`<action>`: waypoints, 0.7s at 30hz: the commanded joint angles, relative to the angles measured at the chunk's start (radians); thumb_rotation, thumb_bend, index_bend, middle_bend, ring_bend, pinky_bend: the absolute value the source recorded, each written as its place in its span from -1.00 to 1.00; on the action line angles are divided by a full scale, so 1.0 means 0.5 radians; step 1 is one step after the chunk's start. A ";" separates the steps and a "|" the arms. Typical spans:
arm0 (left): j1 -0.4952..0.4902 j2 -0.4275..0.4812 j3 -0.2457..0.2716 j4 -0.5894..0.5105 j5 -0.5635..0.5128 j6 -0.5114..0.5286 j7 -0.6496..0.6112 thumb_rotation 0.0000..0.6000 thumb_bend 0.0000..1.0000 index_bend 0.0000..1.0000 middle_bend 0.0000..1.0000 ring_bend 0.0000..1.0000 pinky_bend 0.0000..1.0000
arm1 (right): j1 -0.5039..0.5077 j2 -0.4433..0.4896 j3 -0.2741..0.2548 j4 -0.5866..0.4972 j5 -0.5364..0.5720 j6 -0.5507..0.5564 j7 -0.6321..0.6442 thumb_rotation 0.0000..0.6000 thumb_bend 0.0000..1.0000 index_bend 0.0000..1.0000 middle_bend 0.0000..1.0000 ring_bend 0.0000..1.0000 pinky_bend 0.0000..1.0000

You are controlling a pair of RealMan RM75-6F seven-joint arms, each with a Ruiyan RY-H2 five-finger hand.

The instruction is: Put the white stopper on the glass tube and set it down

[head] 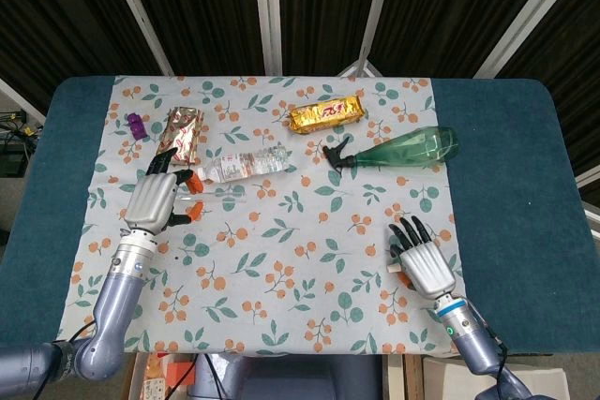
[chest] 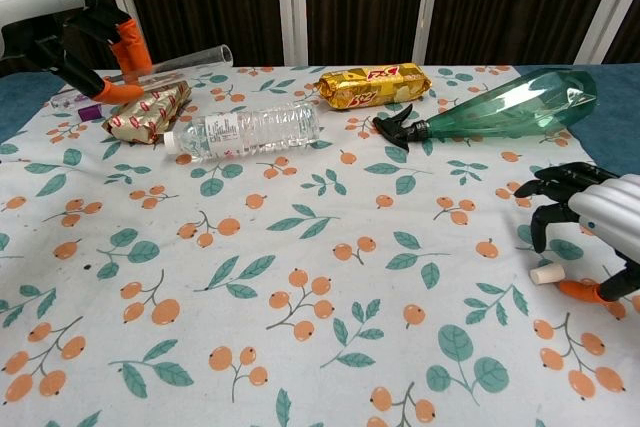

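Glass tube point(chest: 175, 63): pinched in my left hand point(head: 157, 199) between orange-tipped fingers point(chest: 132, 50), raised off the cloth point(chest: 300, 247), roughly level, its open end toward the table's middle. In the head view it shows faintly just beside the bottle.

White stopper point(chest: 544, 273): lying on the cloth at the near right, under my right hand point(chest: 590, 217). The dark fingers point(chest: 545, 187) are spread and arched over it, the orange thumb tip low beside it; whether any of them touch it I cannot tell. That hand holds nothing.

Other items on the cloth:
- clear water bottle point(head: 246, 163), on its side, near my left hand;
- green spray bottle point(head: 398, 149), on its side, black trigger toward the middle;
- gold snack pack point(head: 325, 114), at the far side;
- foil packet point(head: 182, 130), beyond my left hand;
- small purple item point(head: 137, 124), far left.
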 commanded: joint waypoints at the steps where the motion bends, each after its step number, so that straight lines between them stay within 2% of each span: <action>1: 0.000 0.003 0.001 -0.001 -0.003 0.001 -0.002 1.00 0.22 0.21 0.00 -0.91 -1.00 | 0.002 -0.003 -0.001 0.001 0.004 0.001 -0.016 1.00 -0.39 -0.01 -0.67 -0.92 -1.00; 9: -0.001 0.011 0.000 -0.001 -0.019 0.005 -0.014 1.00 0.22 0.21 0.00 -0.91 -1.00 | 0.004 -0.011 -0.017 0.006 0.010 0.006 -0.053 1.00 -0.26 0.04 -0.67 -0.92 -1.00; 17: -0.004 0.009 0.005 -0.001 -0.025 0.010 -0.018 1.00 0.22 0.21 0.00 -0.91 -1.00 | 0.009 -0.016 -0.022 0.015 0.015 0.009 -0.064 1.00 -0.25 0.05 -0.67 -0.92 -1.00; 21: -0.005 0.011 0.004 0.000 -0.031 0.013 -0.019 1.00 0.22 0.21 0.00 -0.91 -1.00 | 0.011 -0.017 -0.025 0.015 0.013 0.016 -0.057 1.00 -0.24 0.12 -0.67 -0.92 -1.00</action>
